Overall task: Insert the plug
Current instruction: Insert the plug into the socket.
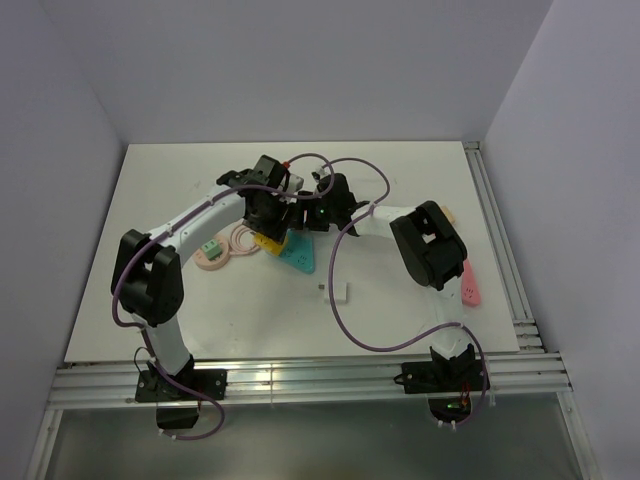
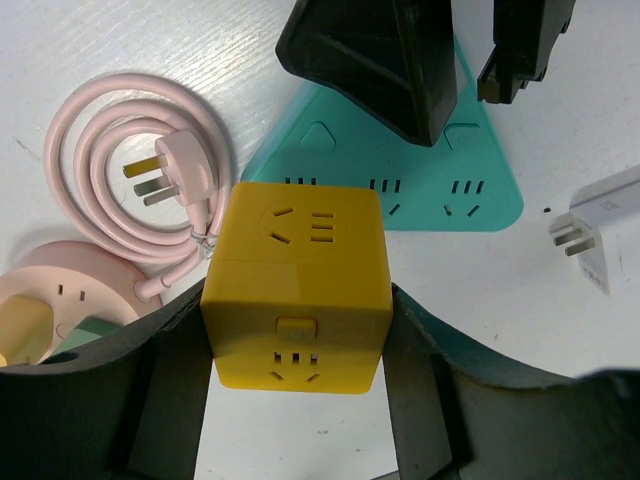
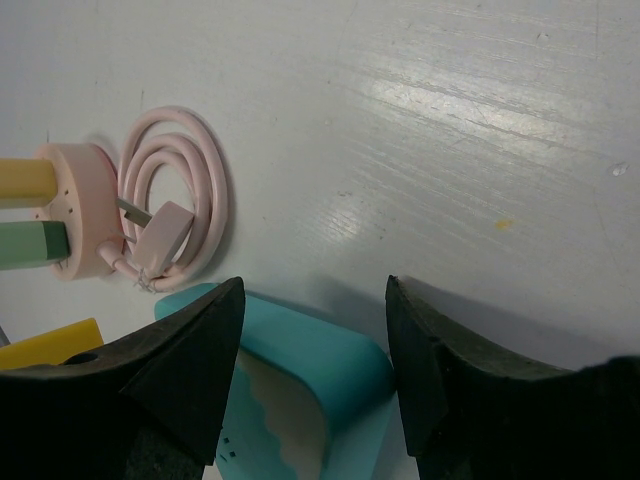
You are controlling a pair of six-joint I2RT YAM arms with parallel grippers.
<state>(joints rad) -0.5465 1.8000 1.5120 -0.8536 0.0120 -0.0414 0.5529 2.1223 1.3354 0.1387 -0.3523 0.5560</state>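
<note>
Nearest the left wrist camera, the plug, a yellow cube (image 2: 295,270) with socket faces, filled the lower middle of the view. The left gripper (image 2: 297,330) was clamped on its two sides, holding it well above the table (image 1: 400,180).

Beyond it lay a teal triangular power strip (image 2: 400,195). The right gripper (image 3: 315,300) stood over one corner of it with its jaws around it. I judged it was holding that corner, though the angle was too poor to rule out a light touch.

A small mint-green block sat against a pink round hub (image 3: 75,200), just beside a small orange-yellow piece (image 3: 25,180). A coiled pink cable (image 3: 175,190) lay next to the hub. I could not tell whether the green block was seated in the hub.

The left gripper had the plug. From overhead it was in the left gripper's fingers, over the edge of the teal strip and near the right gripper.

I judged the task well under way. The plug had been picked up but had yet to be pressed into a socket.
</note>
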